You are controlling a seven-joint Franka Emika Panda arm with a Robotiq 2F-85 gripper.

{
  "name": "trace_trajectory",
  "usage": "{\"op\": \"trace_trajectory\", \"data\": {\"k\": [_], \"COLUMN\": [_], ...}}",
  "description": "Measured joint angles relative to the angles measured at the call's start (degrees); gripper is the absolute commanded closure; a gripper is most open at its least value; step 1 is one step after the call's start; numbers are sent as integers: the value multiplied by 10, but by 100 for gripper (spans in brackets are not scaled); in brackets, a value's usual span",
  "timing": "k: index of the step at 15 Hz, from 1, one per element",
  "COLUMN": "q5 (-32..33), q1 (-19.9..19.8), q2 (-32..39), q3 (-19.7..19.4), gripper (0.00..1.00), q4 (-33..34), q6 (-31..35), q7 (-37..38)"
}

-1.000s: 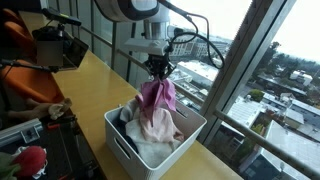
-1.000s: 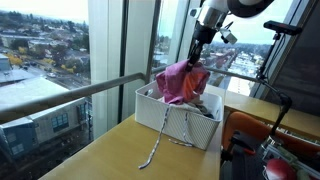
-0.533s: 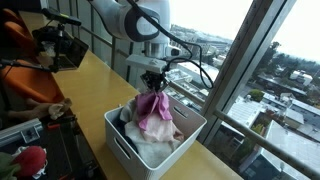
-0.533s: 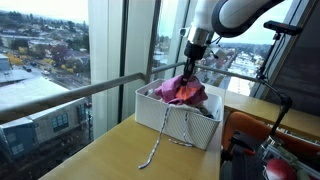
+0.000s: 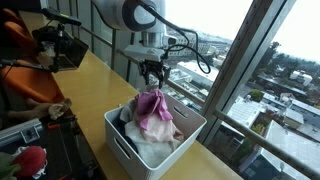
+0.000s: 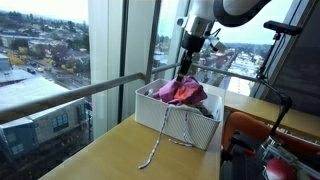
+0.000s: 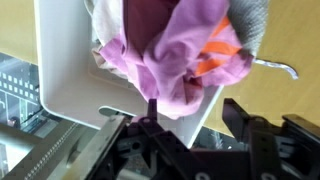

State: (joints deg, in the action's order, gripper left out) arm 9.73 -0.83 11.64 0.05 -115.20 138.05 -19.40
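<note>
A pink cloth [image 5: 152, 108] lies bunched on top of other laundry in a white basket [image 5: 118, 140] on the wooden table. Just above it hangs my gripper [image 5: 152, 72], open and holding nothing. In an exterior view the gripper [image 6: 186, 62] sits over the far side of the basket [image 6: 158, 117], a little clear of the pink cloth [image 6: 180, 93]. In the wrist view the pink cloth [image 7: 170, 50] fills the top, with an orange pattern on it, the basket wall [image 7: 70, 70] at the left, and my gripper [image 7: 195, 112] with its dark fingers [image 7: 152, 106] spread apart.
The basket stands close to a tall window with a railing [image 6: 90, 88] behind it. A cord [image 6: 155, 150] hangs from the basket onto the table. A camera rig [image 5: 55, 45], an orange chair [image 5: 15, 40] and a red object [image 5: 30, 158] sit at the table's other side.
The gripper came down with the pink cloth into the basket and let go of it. The cloth has slumped onto the pile.
</note>
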Motion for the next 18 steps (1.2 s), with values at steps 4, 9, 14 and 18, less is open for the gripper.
{"op": "trace_trajectory", "data": {"k": [4,9,14,18], "q5": [1,0,-9,-43], "q1": [33,88,125,108], "q2": [-86,-148,-120,-57], "q3": [28,76,101,99], "gripper": [0,0,0,0], "q4": [-33,-108,-158,-158], "q6": [-18,-16,29,69], "q7": [2,11,-54,-210]}}
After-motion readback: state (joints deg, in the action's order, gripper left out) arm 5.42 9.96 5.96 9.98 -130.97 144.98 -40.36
